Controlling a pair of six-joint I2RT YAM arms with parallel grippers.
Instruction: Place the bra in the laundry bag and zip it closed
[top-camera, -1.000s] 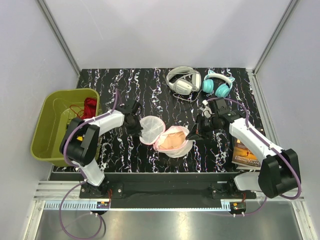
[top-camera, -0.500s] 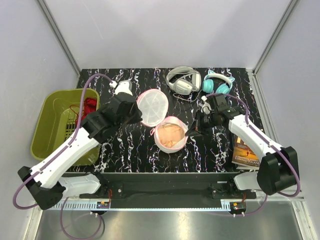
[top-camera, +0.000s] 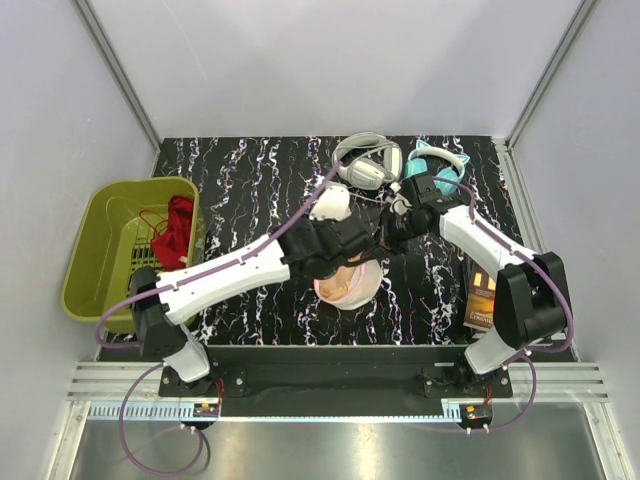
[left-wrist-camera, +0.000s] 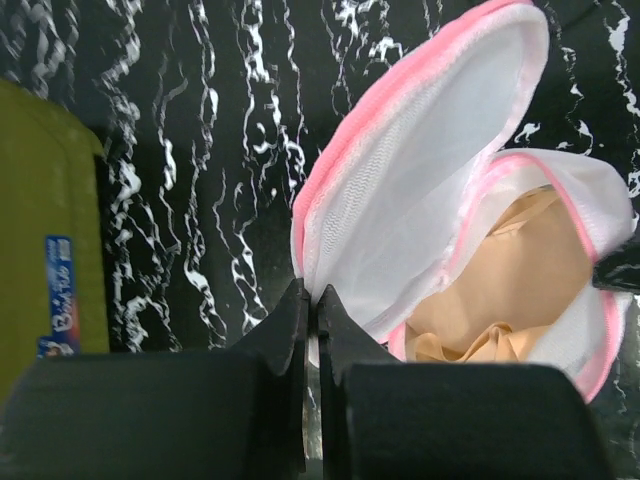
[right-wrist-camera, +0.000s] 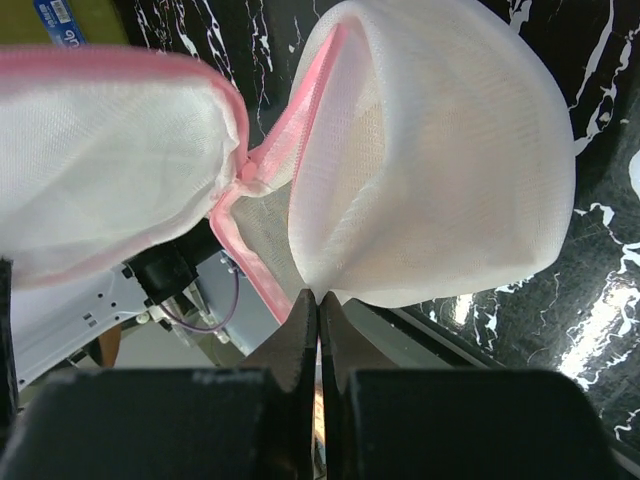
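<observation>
Below, black white-veined tabletop under laundry bag; plain grey walls around.

This is a robotics lab test cell. The white left arm and right arm are bolted to an aluminium rail at the edge of a black marbled tabletop. Plain grey panel walls on metal struts box it in, and purple cables loop below.
</observation>
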